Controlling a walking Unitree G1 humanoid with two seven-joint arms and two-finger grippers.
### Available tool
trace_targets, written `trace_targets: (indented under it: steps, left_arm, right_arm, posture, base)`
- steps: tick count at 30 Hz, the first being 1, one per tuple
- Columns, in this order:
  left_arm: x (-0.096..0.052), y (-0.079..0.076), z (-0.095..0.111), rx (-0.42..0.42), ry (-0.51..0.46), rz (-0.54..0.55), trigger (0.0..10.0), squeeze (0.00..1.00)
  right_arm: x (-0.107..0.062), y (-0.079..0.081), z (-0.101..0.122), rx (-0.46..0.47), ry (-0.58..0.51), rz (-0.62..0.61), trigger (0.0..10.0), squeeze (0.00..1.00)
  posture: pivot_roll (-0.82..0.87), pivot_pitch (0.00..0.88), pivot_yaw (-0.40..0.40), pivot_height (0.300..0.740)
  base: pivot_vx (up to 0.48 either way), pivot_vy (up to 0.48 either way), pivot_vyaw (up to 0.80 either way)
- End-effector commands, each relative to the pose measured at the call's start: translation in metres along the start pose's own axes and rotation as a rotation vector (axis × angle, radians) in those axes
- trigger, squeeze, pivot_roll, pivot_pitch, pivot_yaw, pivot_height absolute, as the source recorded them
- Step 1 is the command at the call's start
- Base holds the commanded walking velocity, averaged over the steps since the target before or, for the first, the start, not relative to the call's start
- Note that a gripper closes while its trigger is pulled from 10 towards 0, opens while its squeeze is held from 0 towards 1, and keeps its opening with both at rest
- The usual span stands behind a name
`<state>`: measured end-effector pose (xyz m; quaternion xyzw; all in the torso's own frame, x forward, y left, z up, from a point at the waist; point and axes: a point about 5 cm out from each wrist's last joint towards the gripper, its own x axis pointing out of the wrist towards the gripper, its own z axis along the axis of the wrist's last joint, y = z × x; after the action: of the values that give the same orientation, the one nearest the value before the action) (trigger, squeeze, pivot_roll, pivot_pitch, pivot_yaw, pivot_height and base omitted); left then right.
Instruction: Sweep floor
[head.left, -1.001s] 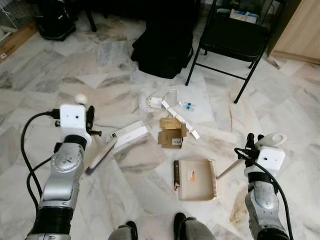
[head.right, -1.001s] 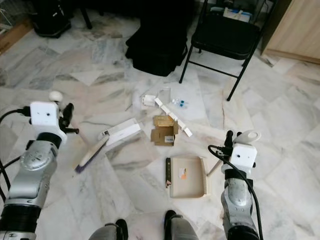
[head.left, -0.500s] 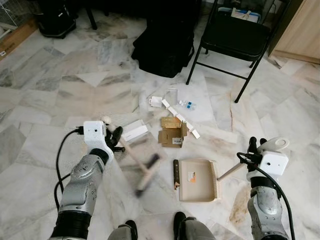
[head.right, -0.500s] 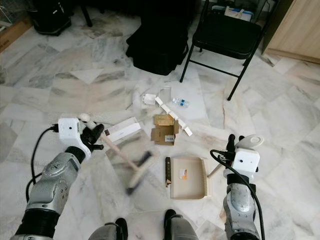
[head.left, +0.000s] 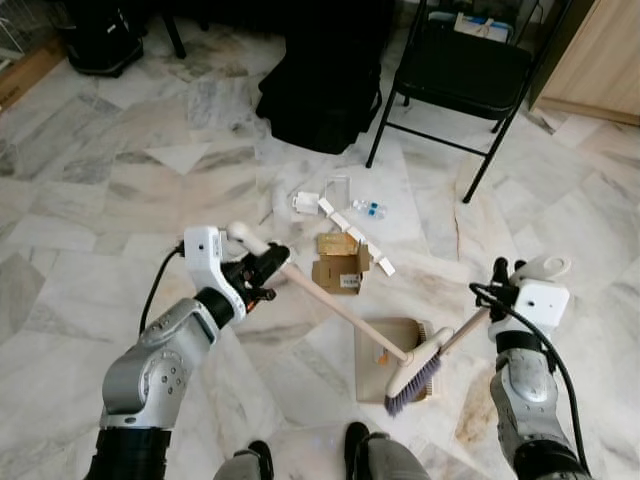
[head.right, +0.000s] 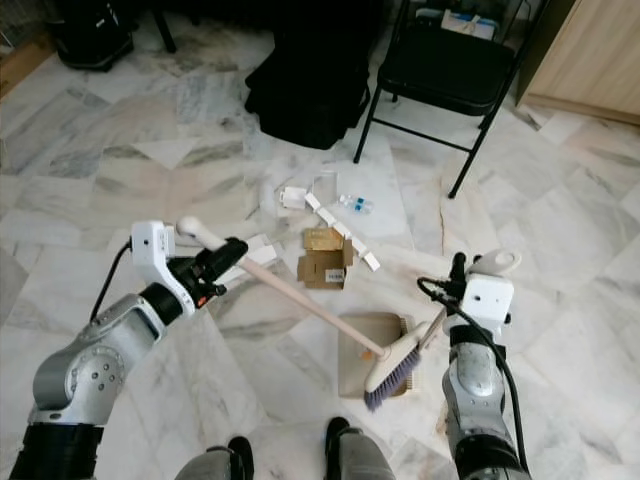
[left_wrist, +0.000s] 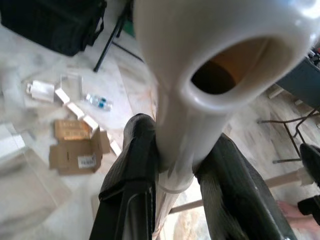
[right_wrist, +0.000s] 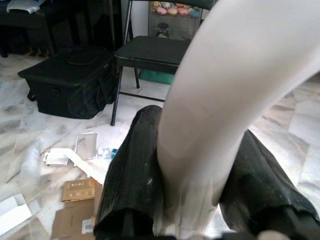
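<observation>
Now my left gripper (head.left: 268, 262) pinching broom (head.left: 345, 310) handle; long axis runs from fingers to bristles over dustpan (head.left: 372, 360). Right gripper (right_wrist: 187, 170) clamped on dustpan handle. Litter (head.left: 340, 265) beyond bristles.

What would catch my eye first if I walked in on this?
The broom slants across the middle, its handle clamped in the left gripper and its purple bristles over the beige dustpan, whose handle the right gripper holds. Beyond lies litter on the marble floor: flattened cardboard and white scraps. A black bag and folding chair stand behind.
</observation>
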<state>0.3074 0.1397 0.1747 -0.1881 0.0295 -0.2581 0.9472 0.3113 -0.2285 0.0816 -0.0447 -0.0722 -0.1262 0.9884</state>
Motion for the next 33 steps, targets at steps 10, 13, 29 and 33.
trace_targets:
  steps: [10,13,29,33]
  left_arm:
    - [0.003,0.017,0.067,0.193,-0.238,0.113,10.0,0.0]
    - [0.007,0.022,0.066,0.235,-0.271,0.181,10.0,0.0]
    - [0.015,0.04,0.007,0.493,-0.256,0.474,10.0,0.0]
    - [0.012,0.046,-0.009,0.497,-0.229,0.492,10.0,0.0]
  right_arm:
    - [0.014,0.011,0.005,0.03,0.013,-0.009,10.0,0.0]
    - [0.015,0.014,0.007,0.041,0.005,-0.008,10.0,0.0]
    - [0.013,0.016,0.013,0.101,-0.056,-0.037,10.0,0.0]
    - [0.006,0.018,0.008,0.116,-0.047,-0.054,10.0,0.0]
  posture:
    - [0.05,0.018,-0.01,0.74]
    - [0.04,0.0,-0.008,0.74]
    - [-0.05,0.0,0.034,0.74]
    - [-0.06,0.0,0.052,0.74]
  base:
    - [0.0,0.0,0.0]
    - [0.0,0.0,0.0]
    - [0.0,0.0,0.0]
    - [0.0,0.0,0.0]
